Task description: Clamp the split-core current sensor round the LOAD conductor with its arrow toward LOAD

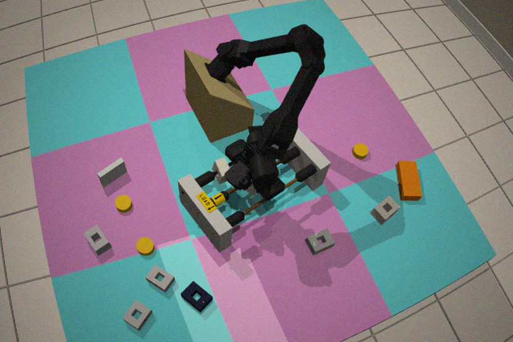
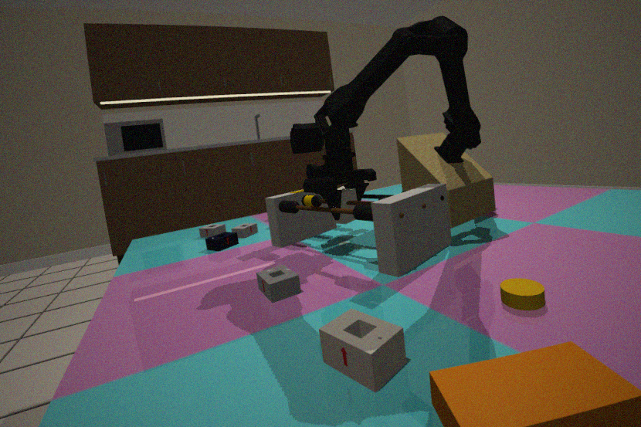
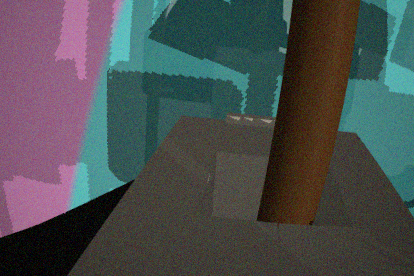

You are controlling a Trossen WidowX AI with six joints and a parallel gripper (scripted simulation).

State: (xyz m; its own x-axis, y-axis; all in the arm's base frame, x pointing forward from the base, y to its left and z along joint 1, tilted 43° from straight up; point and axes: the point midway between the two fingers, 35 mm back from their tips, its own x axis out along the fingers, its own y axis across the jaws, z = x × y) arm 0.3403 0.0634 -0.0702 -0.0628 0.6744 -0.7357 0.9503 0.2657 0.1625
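Observation:
The LOAD label (image 1: 207, 201) is on top of one end support. The middle conductor (image 1: 231, 190) (image 3: 320, 69) carries a yellow sleeve (image 1: 218, 199) (image 2: 309, 200) with an arrow. The grey sensor (image 3: 150, 224) is close below the wrist camera, with the copper conductor running into its opening; its halves look together, but I cannot tell whether it is latched. Its arrow is not visible, and the arm hides most of it in the top and exterior views. My gripper (image 2: 348, 198) points down over the conductors; its fingers are slightly open around the sensor.
White end supports (image 1: 312, 162) (image 2: 412, 229) hold three parallel conductors. A pale block (image 1: 221, 169) is at the far conductor. A tan wedge (image 1: 230, 119) (image 2: 473, 200) stands behind. Several holed blocks, yellow discs (image 1: 360, 151) (image 2: 522, 293) and an orange block (image 1: 409, 179) (image 2: 529, 379) lie around.

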